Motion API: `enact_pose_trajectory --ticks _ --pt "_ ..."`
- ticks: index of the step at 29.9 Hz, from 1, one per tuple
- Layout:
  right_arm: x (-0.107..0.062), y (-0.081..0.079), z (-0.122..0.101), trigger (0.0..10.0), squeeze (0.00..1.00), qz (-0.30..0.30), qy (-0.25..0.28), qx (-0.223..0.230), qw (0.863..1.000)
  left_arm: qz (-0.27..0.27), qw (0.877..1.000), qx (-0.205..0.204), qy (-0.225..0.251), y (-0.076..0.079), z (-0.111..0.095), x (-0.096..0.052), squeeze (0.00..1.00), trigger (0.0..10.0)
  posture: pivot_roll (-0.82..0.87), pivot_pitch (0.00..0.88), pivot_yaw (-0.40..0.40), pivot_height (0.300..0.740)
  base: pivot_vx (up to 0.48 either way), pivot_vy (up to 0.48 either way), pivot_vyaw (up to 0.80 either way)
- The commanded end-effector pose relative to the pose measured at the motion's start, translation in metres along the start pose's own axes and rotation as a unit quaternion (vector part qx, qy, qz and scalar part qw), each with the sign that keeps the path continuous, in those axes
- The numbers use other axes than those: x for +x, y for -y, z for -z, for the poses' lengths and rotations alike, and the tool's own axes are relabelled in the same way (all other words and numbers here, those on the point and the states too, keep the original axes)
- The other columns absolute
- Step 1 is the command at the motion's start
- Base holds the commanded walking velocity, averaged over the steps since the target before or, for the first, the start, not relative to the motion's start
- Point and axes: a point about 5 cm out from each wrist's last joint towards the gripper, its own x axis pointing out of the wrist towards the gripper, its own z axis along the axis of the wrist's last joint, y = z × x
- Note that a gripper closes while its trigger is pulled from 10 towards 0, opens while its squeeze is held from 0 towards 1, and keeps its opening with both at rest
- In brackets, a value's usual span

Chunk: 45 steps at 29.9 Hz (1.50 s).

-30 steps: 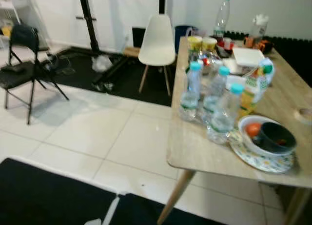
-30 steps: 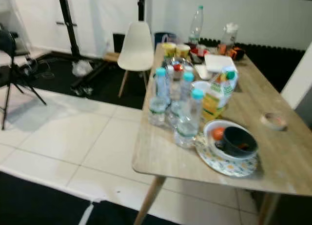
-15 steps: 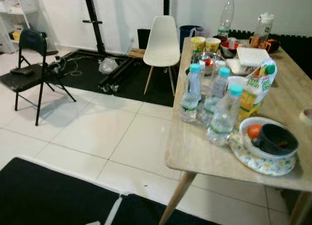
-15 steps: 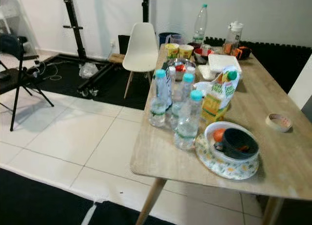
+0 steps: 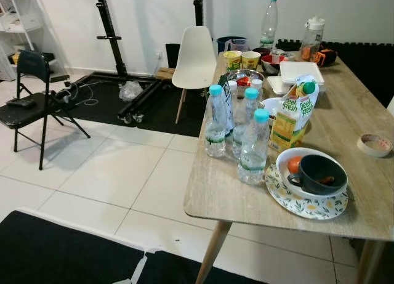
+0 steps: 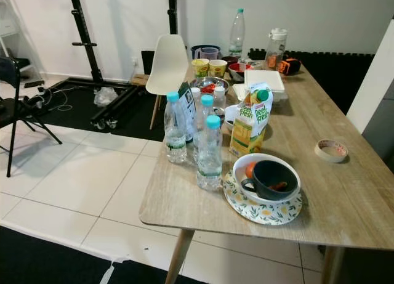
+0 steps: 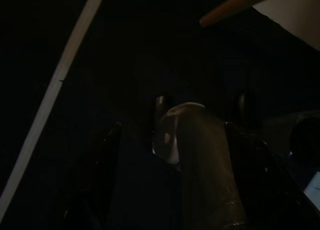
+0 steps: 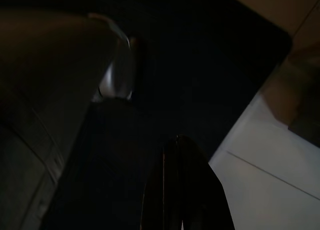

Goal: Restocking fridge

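While both arms hang down in the dark, the left gripper (image 7: 172, 140) shows two black fingers set apart with nothing between them. The right gripper (image 8: 182, 190) looks pressed together, and it holds nothing. Both point at a dark mat and pale floor tiles (image 5: 117, 167).

Up ahead stands a wooden table (image 5: 369, 136) full of food. Three water bottles (image 5: 253, 147) with blue caps stand close together near the front edge. Just beside them is a juice carton (image 5: 292, 122) with a green cap. A dark mug (image 5: 320, 173) sits in a bowl on a flowery plate (image 5: 283, 194). A white chair (image 5: 196, 56) waits at the far end.

I think the robot is coming to fetch things. Next it should step close and reach for a bottle.
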Motion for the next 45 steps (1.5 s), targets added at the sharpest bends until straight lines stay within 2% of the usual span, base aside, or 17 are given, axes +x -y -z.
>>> enact_pose_trajectory --ticks 1,7,13,32,39,45 --pt "0.0 0.001 -0.007 10.0 0.0 -0.002 0.017 0.006 1.0 -0.019 1.0 -0.003 0.003 -0.008 -0.001 -0.001 0.0 10.0 -0.08 0.0 0.019 0.74 0.0 0.0 0.0" --pt "-0.001 0.005 -0.004 10.0 0.0 0.005 0.005 0.012 1.0 -0.022 1.0 -0.008 0.006 -0.01 -0.003 -0.002 0.0 10.0 -0.08 0.0 0.019 0.74 0.0 0.0 0.0" --pt "-0.001 0.004 0.007 10.0 0.0 0.003 -0.024 -0.002 1.0 -0.021 1.0 -0.005 0.003 -0.009 -0.001 -0.001 0.0 10.0 -0.08 0.0 0.017 0.74 0.0 0.0 -0.78" --pt "0.0 -0.001 0.005 10.0 0.0 -0.007 -0.022 -0.009 1.0 -0.025 1.0 0.005 0.002 -0.013 -0.002 -0.002 0.0 10.0 -0.08 0.0 0.019 0.74 0.0 0.0 -0.78" --pt "0.0 -0.002 0.001 10.0 0.0 -0.004 -0.012 0.001 1.0 -0.022 0.999 0.025 -0.008 -0.013 0.0 -0.003 0.0 10.0 -0.08 0.0 0.02 0.74 0.0 -0.252 0.0" --pt "0.0 -0.002 0.001 10.0 0.0 -0.004 -0.011 0.002 1.0 -0.035 0.999 0.014 -0.005 -0.016 0.0 -0.003 0.0 10.0 -0.08 0.0 0.02 0.74 0.0 -0.32 0.0"
